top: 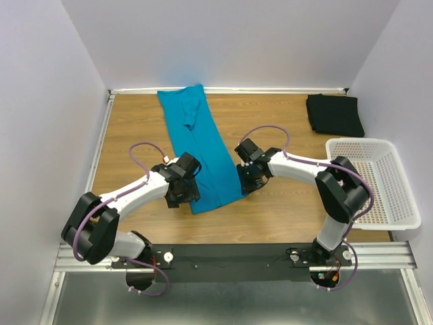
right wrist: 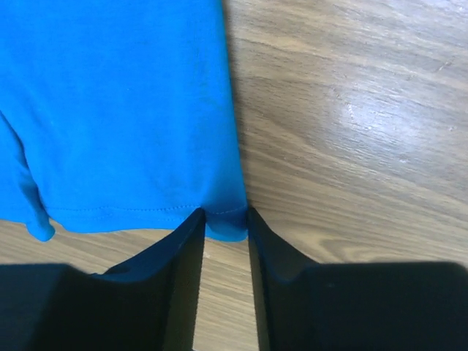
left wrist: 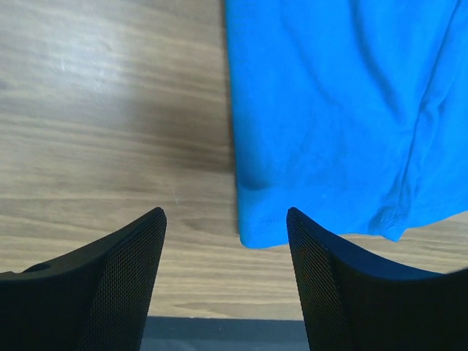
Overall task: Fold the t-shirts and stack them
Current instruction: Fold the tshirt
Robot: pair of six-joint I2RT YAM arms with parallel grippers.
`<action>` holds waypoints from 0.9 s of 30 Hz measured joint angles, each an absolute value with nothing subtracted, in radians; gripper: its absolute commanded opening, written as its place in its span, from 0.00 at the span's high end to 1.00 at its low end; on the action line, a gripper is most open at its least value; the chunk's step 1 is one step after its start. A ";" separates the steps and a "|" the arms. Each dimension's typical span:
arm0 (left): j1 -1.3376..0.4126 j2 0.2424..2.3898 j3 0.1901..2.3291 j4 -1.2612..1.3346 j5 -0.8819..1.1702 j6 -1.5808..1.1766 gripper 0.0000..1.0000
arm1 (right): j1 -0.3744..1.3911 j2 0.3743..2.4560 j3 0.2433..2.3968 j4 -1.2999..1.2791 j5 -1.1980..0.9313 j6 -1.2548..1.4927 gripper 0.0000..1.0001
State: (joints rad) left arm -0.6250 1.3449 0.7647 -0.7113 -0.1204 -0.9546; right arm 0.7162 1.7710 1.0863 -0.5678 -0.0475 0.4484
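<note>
Gripping the teal shirt by its near hem corners.
Soft, limp strip running from the counter's far edge nearward; my right fingers pinch one corner, my left fingers are spread by the other.

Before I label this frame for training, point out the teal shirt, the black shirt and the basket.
Teal shirt [top: 196, 145]: top view, middle of the long strip.
Black shirt [top: 334, 114]: top view, centre of the folded cloth.
Basket [top: 392, 183]: top view, bare mesh floor.
</note>
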 measured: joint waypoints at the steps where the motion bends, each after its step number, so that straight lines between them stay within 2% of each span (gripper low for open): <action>1: -0.630 1.347 0.765 -0.717 -0.120 -0.958 0.25 | 0.724 1.771 1.086 -0.568 -0.036 0.451 0.71; 4: -0.644 1.353 0.774 -0.742 -0.124 -0.974 0.25 | 0.736 1.774 1.087 -0.568 -0.014 0.458 0.93; 6: -0.649 1.359 0.780 -0.750 -0.128 -0.980 0.25 | 0.741 1.777 1.089 -0.567 -0.011 0.468 0.98; 9: -0.662 1.378 0.786 -0.752 -0.130 -0.989 0.26 | 0.743 1.777 1.090 -0.567 -0.009 0.470 0.99; 22: -0.715 1.398 0.788 -0.774 -0.128 -1.045 0.45 | 0.745 1.777 1.091 -0.567 -0.009 0.461 0.99; 27: -0.731 1.425 0.788 -0.773 -0.126 -1.061 0.48 | 0.745 1.775 1.089 -0.564 -0.009 0.455 0.99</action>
State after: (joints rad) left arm -0.7315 1.4246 0.7883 -0.7727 -0.1261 -1.0611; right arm 0.7452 1.7752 1.0889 -0.5640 -0.0090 0.4545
